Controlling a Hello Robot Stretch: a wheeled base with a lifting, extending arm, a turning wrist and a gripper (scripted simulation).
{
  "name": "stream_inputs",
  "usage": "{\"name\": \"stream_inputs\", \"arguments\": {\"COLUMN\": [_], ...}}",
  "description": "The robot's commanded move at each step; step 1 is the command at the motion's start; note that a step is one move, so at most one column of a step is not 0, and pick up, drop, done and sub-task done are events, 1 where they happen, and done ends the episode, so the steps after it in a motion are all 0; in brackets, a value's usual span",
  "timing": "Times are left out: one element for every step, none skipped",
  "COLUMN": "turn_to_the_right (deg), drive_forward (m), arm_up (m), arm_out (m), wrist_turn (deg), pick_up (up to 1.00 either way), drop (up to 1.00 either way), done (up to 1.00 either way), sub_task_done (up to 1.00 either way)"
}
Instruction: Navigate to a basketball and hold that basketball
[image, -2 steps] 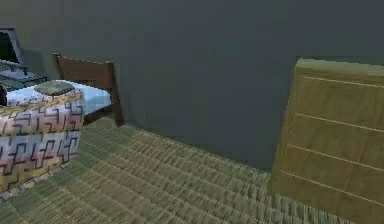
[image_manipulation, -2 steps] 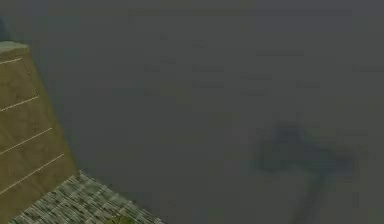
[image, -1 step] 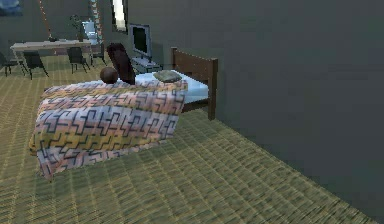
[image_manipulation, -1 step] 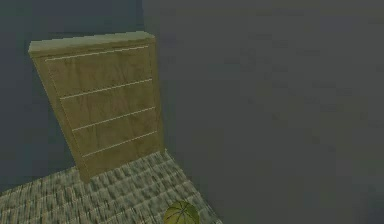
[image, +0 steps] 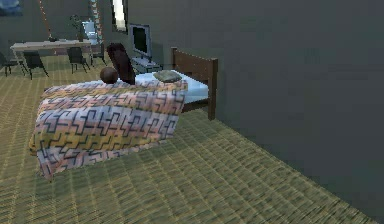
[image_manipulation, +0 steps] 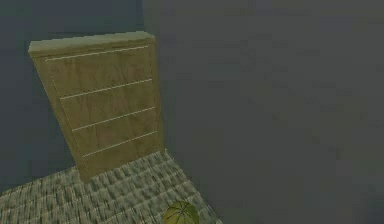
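Both views are looking outward from the robot, and no part of its own body is falling inside either one. Its colours, shapes, cables, screws and markings are lying beyond what can be told here, so nothing about them is being stated.

round striped ball (image_manipulation: 182, 214): cut by bottom edge | brown blob (image: 108, 75) on bed (image: 196, 68): too small to name | chair (image: 5, 62): cut by left edge
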Motion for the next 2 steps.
{"name": "stream_inputs", "arguments": {"turn_to_the_right": [0.0,0.0], "drive_forward": [0.00,0.00], "arm_up": [0.00,0.00], "arm_out": [0.40,0.00], "wrist_turn": [0.0,45.0], "pick_up": [0.00,0.00], "drop": [0.00,0.00], "done": [0.00,0.00], "sub_task_done": [0.00,0.00]}}
